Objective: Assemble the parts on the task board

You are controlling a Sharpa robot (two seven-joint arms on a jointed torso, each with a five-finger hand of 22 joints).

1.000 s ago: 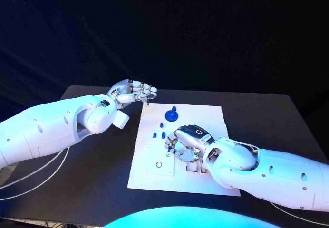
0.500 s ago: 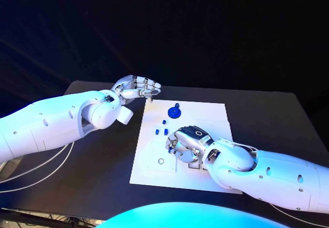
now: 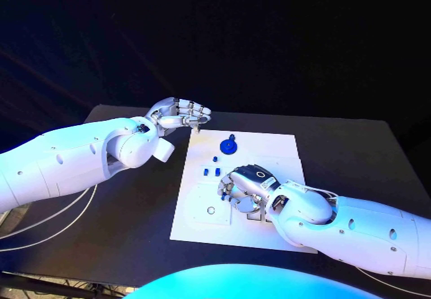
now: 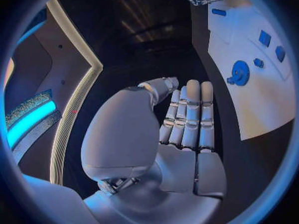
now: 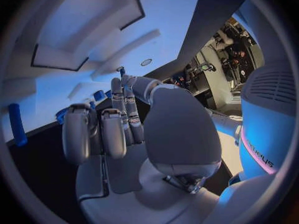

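The white task board (image 3: pixel 269 146) lies mid-tabletop (image 3: pixel 117 205) carrying a round blue part (image 3: pixel 228 146) and small blue parts (image 3: pixel 210 172). The left hand (image 3: pixel 180 114) hovers off the board's far corner, fingers curled in, holding nothing. The right hand (image 3: pixel 244 187) sits over the board's middle, fingers curled; it holds a small blue part.

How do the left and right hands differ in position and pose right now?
The left hand sits off the task board, beyond its far left corner above the black table; the right hand is over the board's middle. The left hand's curled fingers are in plain sight; the right hand shows its back, its fingers bent toward the board. Only the right hand holds a part, a small blue one.
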